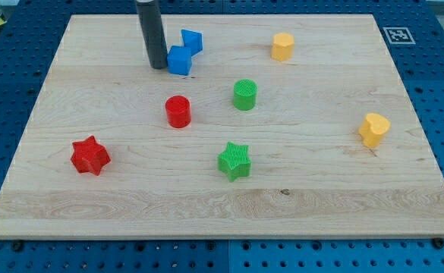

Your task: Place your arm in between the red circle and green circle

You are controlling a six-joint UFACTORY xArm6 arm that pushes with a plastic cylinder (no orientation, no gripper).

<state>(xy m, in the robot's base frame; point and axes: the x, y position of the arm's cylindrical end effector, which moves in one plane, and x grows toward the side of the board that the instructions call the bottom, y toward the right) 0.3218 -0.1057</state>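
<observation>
The red circle stands left of the board's middle. The green circle stands to its right and slightly higher, with a gap of bare wood between them. My tip is near the view's top, above the red circle and a little to its left. It is right beside the left face of a blue cube. The tip is well away from the gap between the two circles.
A second blue block sits just above and to the right of the cube. A red star is at lower left, a green star at lower middle. A yellow hexagon is at the top right, a yellow heart at the right.
</observation>
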